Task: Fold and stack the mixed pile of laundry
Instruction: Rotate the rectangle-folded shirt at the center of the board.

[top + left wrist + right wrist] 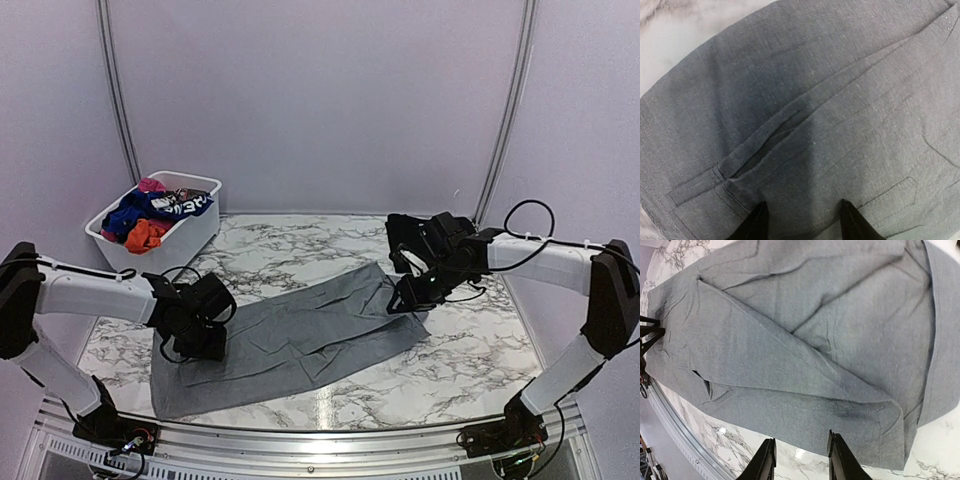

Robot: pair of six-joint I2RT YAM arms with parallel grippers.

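A grey pair of trousers lies spread flat across the marble table, waistband end at the near left. My left gripper rests open on the waistband end; the left wrist view shows its fingertips apart on the grey cloth near a pocket seam. My right gripper is open at the trousers' far right end; the right wrist view shows its fingertips apart above the cloth's edge, holding nothing. The rest of the laundry pile, blue, orange-red and pink pieces, sits in the basket.
A white plastic basket stands at the back left corner of the table. A metal rail runs along the near edge. Grey walls close the back and sides.
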